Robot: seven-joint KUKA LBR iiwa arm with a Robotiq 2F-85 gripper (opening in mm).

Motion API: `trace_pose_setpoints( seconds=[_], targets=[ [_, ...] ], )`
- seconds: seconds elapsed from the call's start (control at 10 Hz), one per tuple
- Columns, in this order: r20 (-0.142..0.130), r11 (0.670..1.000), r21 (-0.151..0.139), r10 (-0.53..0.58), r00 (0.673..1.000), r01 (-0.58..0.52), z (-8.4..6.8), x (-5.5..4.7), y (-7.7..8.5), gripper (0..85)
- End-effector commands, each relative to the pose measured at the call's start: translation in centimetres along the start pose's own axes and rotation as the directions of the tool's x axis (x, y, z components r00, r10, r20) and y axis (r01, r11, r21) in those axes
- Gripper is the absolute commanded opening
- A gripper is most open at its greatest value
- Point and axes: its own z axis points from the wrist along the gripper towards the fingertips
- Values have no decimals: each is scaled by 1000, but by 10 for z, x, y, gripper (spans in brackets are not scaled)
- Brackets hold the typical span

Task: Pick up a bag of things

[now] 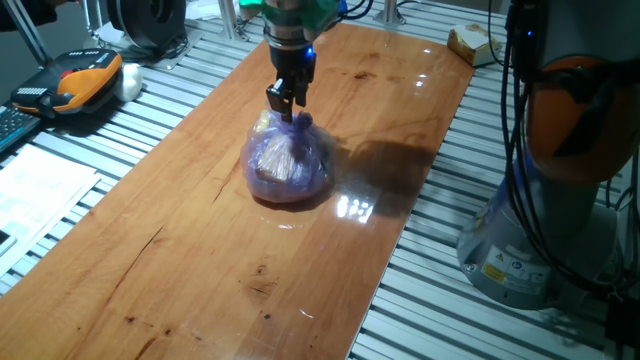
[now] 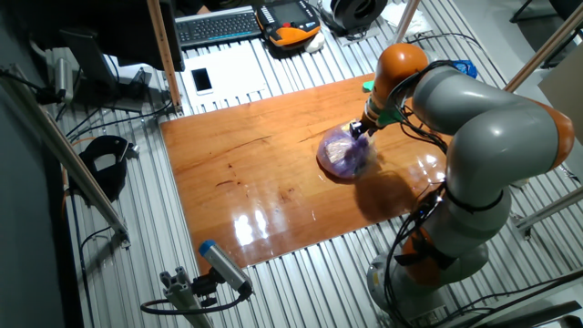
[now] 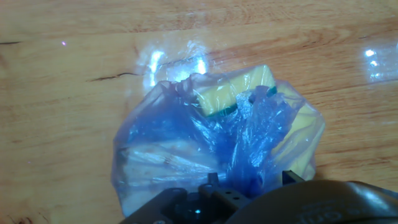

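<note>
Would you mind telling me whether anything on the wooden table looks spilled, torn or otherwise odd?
Nothing stands out. The purple bag sits intact on the wooden table, with nothing spilled around it. The gripper is at its twisted top.

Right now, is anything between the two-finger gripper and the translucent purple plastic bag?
Nothing. In one fixed view the gripper sits directly over the translucent purple plastic bag's twisted top, no gap visible. It has not closed on the plastic.
</note>
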Motion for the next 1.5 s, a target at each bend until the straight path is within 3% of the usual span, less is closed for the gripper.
trace_pose_setpoints(
  seconds=[0.0,1.2,1.3,1.4],
  targets=[
    [0,1000,0,0,1000,0,2,0,-1,510],
    [5,1000,-28,-4,1000,4,24,5,-3,510],
    [3,1000,-28,-10,1000,10,24,5,-3,340],
    [-1,999,-29,-19,1000,19,24,5,-3,340]
  ],
)
